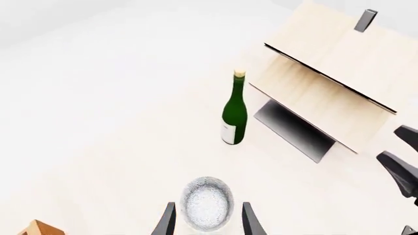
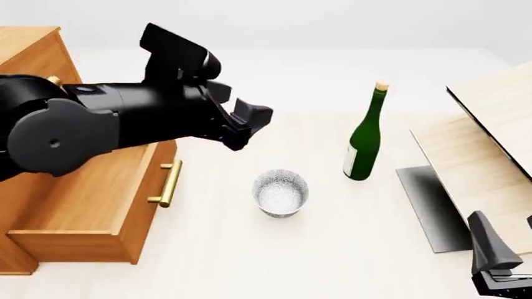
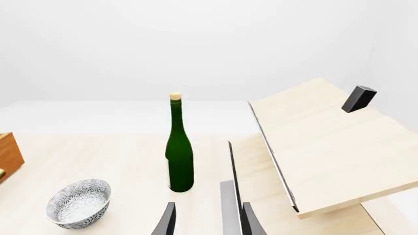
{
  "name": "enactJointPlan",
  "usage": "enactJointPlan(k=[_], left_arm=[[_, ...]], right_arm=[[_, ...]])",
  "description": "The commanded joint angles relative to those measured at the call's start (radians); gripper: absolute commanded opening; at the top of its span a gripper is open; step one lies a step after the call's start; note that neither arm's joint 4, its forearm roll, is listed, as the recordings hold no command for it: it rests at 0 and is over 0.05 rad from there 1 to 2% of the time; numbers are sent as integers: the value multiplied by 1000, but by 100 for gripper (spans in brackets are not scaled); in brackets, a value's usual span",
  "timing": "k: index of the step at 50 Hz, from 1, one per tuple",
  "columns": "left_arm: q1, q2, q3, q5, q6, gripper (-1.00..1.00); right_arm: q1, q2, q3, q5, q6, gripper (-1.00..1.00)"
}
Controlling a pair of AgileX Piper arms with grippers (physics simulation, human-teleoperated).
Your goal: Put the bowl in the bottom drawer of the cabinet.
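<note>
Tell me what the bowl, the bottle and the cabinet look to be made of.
The bowl: probably glazed ceramic, going by its white surface with fine grey speckles and a thin rim. The bottle: likely glass, dark green and glossy, with a pale label and a tan stopper, perhaps cork. The cabinet: wood, orange-brown with visible grain and a matte finish; its bar handle looks like polished brass.

bowl (image 2: 281,192) on table between bottom drawer (image 2: 91,205) and bottle (image 2: 365,137)

I can read no text anywhere. The green bottle (image 2: 363,142) carries a pale label (image 2: 352,162), but I make out no lettering, brand or number on it from any of my views.
</note>
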Motion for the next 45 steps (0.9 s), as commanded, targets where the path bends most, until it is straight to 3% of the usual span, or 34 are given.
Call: enactJointPlan(k=[1, 22, 45], left_arm=[[-9, 44, -32, 33, -42, 100], [-56, 179, -141, 101, -85, 100], [-69, 286, -203, 120, -60, 100]], right_arm=[[0, 0, 0, 0, 0, 100], [0, 0, 0, 0, 0, 100], [0, 0, 0, 0, 0, 100]])
